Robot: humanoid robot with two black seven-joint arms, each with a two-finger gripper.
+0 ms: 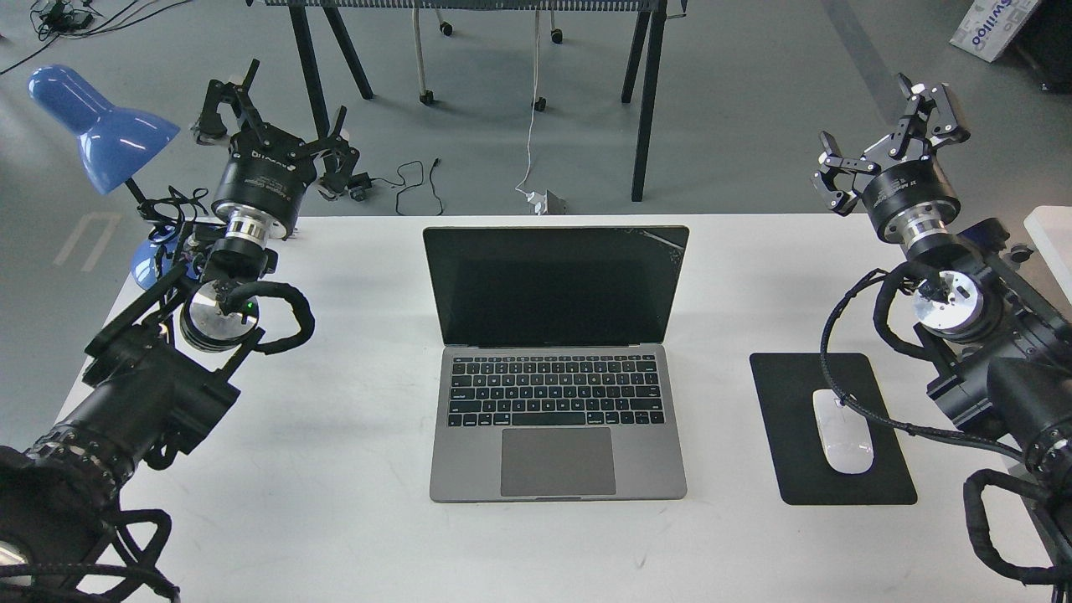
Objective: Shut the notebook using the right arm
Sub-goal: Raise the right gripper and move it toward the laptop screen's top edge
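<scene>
At the middle of the white table [335,519] sits the notebook [557,368], lid raised and leaning a little away from me, black screen facing my head camera with a crack in its upper right corner. Its base lies flat and square to the table edge, so the top edge of the lid is the natural place to push.

To the right, my right arm [988,352] is raised off the table, well apart from the notebook. My right gripper [888,134] hangs over the table's far right corner with its fingers spread apart and nothing between them. That suits a push or a hook over the lid better than a grasp, I judge. The closing has not begun.

Below that arm lies a black mouse pad [837,427] with a white mouse [843,431] on it; my reach inward should pass above these.

On the left, my left gripper [272,126] is also spread and empty, parked beside a blue desk lamp [96,126], out of the way.
</scene>
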